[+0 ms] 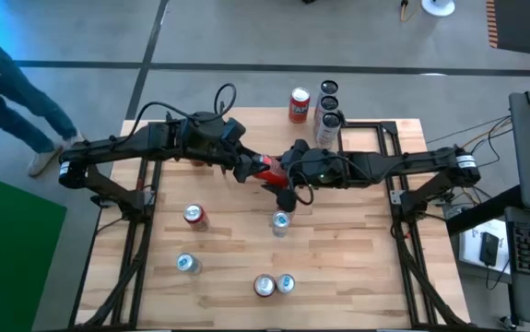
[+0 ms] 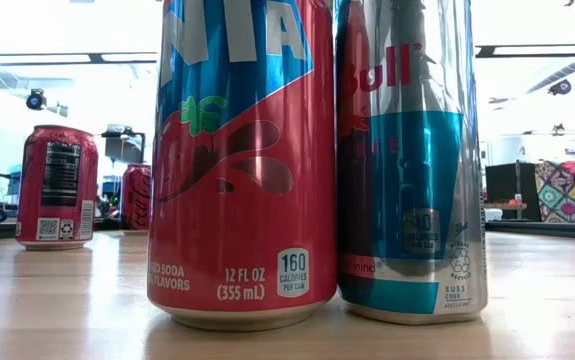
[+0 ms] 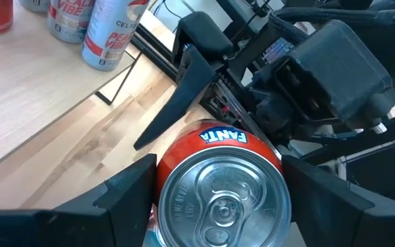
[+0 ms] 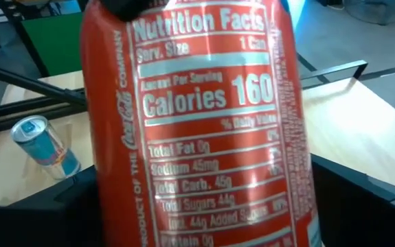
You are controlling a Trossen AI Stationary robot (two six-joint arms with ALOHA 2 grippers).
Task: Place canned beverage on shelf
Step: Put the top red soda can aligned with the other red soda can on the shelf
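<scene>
While two cans (image 1: pixel 274 284) sit side by side at the near edge, the action's mid-table. The left gripper (image 1: pixel 246 170) has its jaws clamped on either side of a red Fanta can (image 3: pixel 218 189). The right gripper (image 1: pixel 285 172) is right up on the same can from the other side, can't tell if it's actually gripping. The shelf (image 3: pixel 25 82) is by the far edge, with white cans (image 3: pixel 108 34) standing on it.

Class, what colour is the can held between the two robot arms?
Orange-red; the Fanta can shows best in the left wrist view, silver top with an orange-red body.
</scene>
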